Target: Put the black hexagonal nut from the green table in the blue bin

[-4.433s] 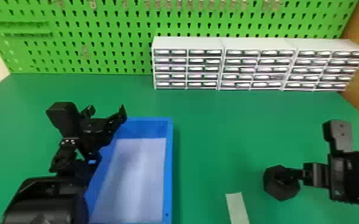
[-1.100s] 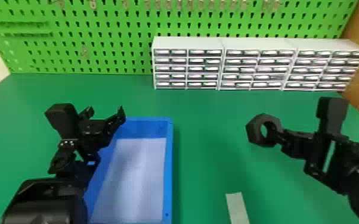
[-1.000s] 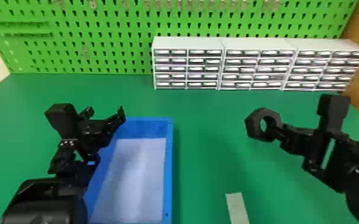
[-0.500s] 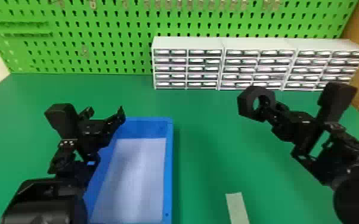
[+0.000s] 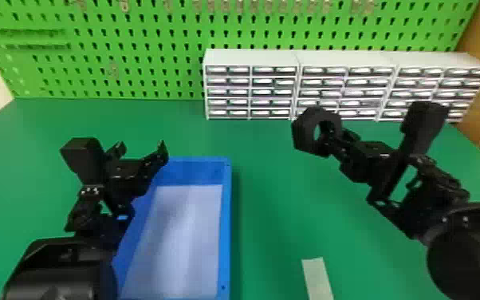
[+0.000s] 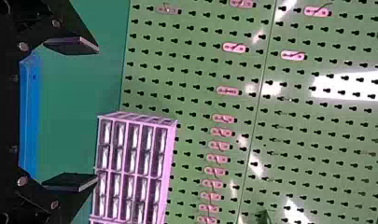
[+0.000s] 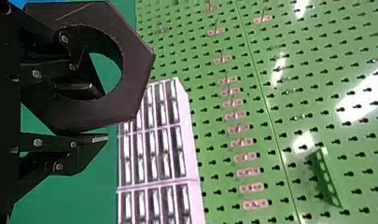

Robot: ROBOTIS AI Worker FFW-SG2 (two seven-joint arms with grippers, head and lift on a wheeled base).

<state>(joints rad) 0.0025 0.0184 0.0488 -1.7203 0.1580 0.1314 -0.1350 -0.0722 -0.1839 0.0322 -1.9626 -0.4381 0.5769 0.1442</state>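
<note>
and there it is, the right gripper (image 5: pixel 337 137) has the black hexagonal nut (image 5: pixel 305 127), up in the air above the green table (image 5: pixel 267 191)! one finger sits through the hole, the other lies outside, and the ring's wall is pinched between them, as the right wrist view shows nicely. the nut is on edge, slightly tilted, its round hole in plain sight, and in the head view it overlaps the bottom of the white drawer units (image 5: pixel 251 56).

over to the left, and the blue bin (image 5: pixel 226 223) rests on the table, well apart from the nut, its pale floor (image 5: pixel 183 223) facing up. the nut is out to the right of it, outside the walls. here's the left gripper (image 5: pixel 141 147), by the bin's far left corner, fingers spread wide, nothing between them! whether it touches the rim, one cannot tell.

down near the front edge of the head view, a pale strip (image 5: pixel 317 275) lies flat on the table, to the right of the bin. and at the back, behind the drawers, the green pegboard (image 5: pixel 139 52) stands upright, small hooks dotted along it.
</note>
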